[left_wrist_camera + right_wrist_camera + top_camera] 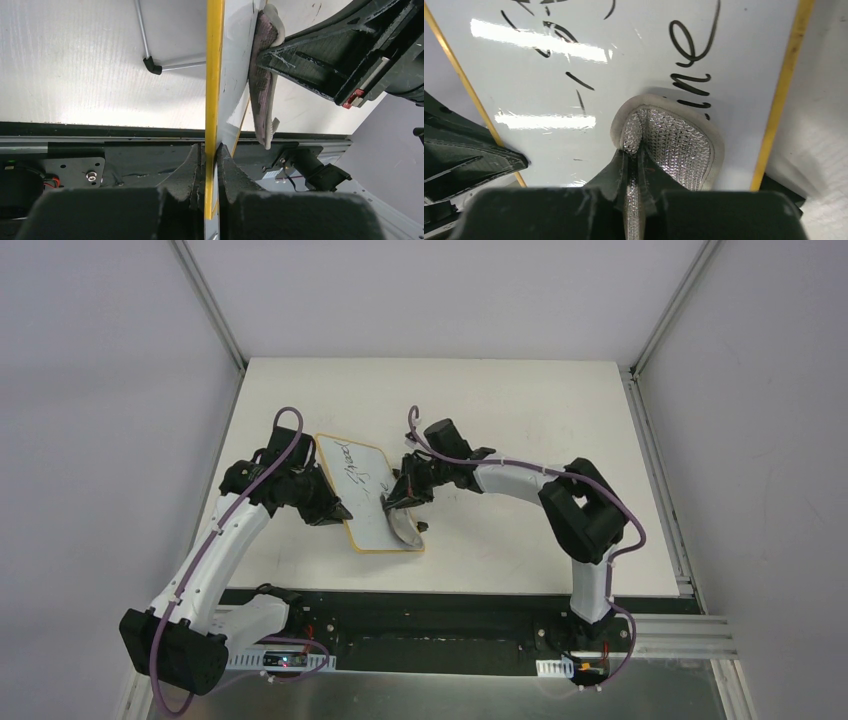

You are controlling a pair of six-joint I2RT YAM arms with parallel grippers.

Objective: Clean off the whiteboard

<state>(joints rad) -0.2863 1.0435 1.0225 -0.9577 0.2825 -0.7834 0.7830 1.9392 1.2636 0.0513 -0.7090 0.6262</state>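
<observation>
The whiteboard (365,490) is tilted up from the table, white with a yellow-tan rim and black handwriting on its far half. My left gripper (338,512) is shut on the board's left rim (214,100), which I see edge-on in the left wrist view. My right gripper (403,502) is shut on a fold of the grey silvery mesh pad (669,145) and presses it onto the board face (589,90). The pad (405,525) covers the board's near right part. Handwriting (689,50) shows beyond the pad.
The black base rail (450,615) runs along the table's near edge. A metal frame post (150,62) stands at the table's far left corner. White walls close in the table on three sides.
</observation>
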